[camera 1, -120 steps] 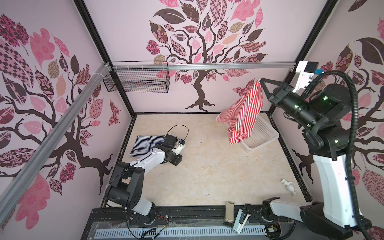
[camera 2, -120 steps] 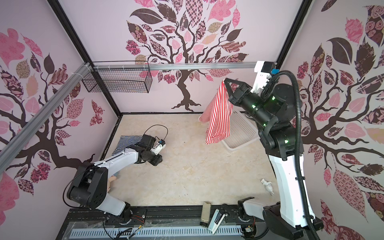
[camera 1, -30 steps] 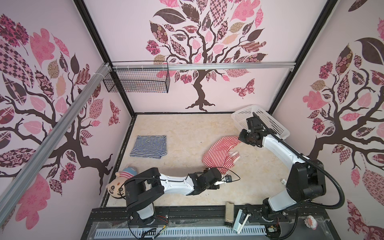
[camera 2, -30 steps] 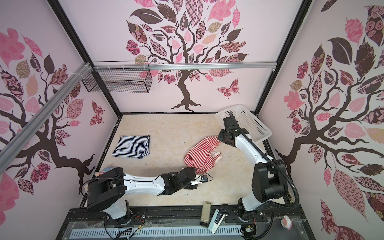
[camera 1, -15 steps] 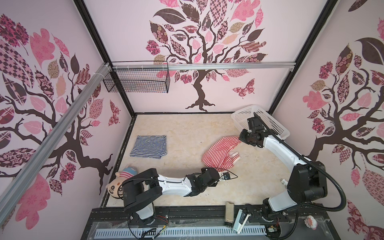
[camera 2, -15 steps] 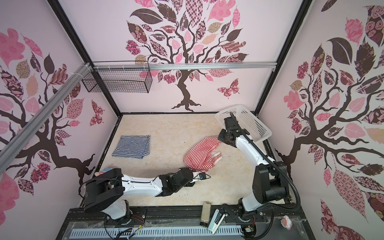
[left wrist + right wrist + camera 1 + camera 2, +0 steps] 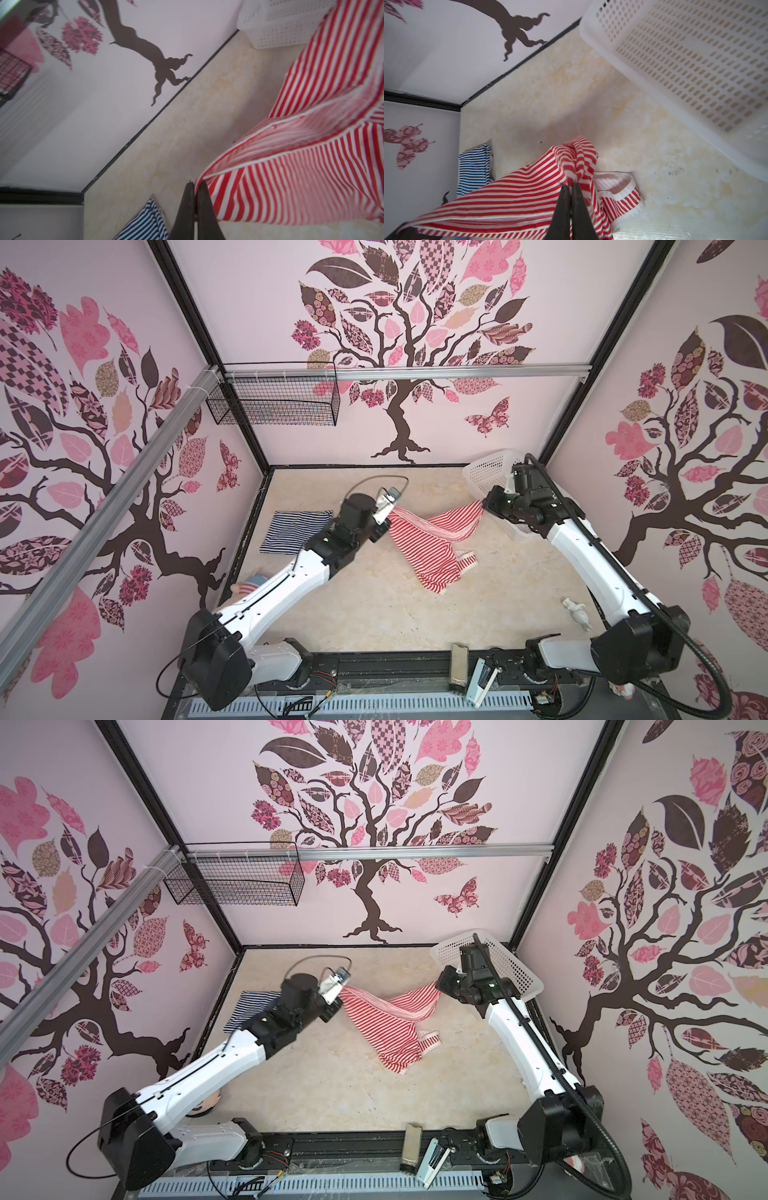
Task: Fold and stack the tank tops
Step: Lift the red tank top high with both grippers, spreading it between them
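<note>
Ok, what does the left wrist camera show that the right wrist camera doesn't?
Only the left wrist view: a blurred wire basket on the wall. Only the right wrist view: the right claw, shut on the red-striped tank top where it bunches, and a butterfly decal. Both: that top, the left claw shut on an edge of it, the navy-striped tank top, the white basket, the painted tree trunk.

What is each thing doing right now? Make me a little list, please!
Red-and-white striped knit tank top: lifted and stretched out, middle sagging
Left fingers: shut on one corner of it
Right fingers: shut on its other end
Navy-and-white striped knit tank top: lying folded flat beside the left arm
White perforated plastic basket: far right corner
</note>
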Controlling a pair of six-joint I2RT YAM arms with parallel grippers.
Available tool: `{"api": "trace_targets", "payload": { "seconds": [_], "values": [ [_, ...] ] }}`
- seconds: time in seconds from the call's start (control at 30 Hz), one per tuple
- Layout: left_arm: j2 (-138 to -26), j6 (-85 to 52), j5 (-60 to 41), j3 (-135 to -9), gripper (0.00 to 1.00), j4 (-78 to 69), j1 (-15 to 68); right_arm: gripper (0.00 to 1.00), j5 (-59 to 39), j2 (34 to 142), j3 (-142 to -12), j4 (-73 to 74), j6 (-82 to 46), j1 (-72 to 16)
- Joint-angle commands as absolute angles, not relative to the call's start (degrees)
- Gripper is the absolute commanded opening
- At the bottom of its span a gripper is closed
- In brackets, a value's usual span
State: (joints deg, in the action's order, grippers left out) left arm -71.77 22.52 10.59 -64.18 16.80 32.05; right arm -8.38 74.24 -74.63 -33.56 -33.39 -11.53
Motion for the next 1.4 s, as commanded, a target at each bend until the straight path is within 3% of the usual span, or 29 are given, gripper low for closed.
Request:
{"api": "trace_targets", "payload": {
  "seconds": [0.0, 0.17, 0.37, 0.67, 0.87, 1.1, 1.23, 1.37],
  "values": [
    [-68.3, 18.4, 2.2, -72.8, 0.0, 29.5, 26.7, 0.0, -11.4, 68.9, -79.3, -37.4, -34.0, -12.6],
    [-65.4, 17.5, -2.2, -81.6, 0.0, 36.9, 20.7, 0.0, -13.5, 63.0, -83.6, -39.1, -33.1, -15.2],
    [-62.2, 17.6, -2.3, -88.1, 0.0, 45.9, 20.1, 0.0, -17.6, 55.4, -88.6, -41.2, -33.3, -15.7],
    [-59.9, 15.8, -2.8, -101.2, 0.0, 57.1, 20.1, 0.0, -18.6, 52.7, -101.2, -50.5, -33.0, -15.7],
    [-63.1, 14.1, -4.0, -109.2, 0.0, 58.9, 20.1, 0.0, -14.4, 58.4, -110.0, -57.8, -33.4, -15.7],
    [-68.1, 17.6, -2.2, -98.5, 0.0, 48.1, 18.9, 0.0, -15.8, 67.1, -101.3, -49.1, -33.4, -15.7],
    [-76.0, 16.1, -7.8, -95.0, 0.0, 39.7, 12.3, 0.0, -18.3, 75.7, -100.4, -42.9, -33.3, -15.5],
    [-89.3, 17.4, -7.8, -99.0, 0.0, 35.3, 9.9, 0.0, -23.1, 86.6, -103.5, -36.4, -34.8, -13.8]
  ]
}}
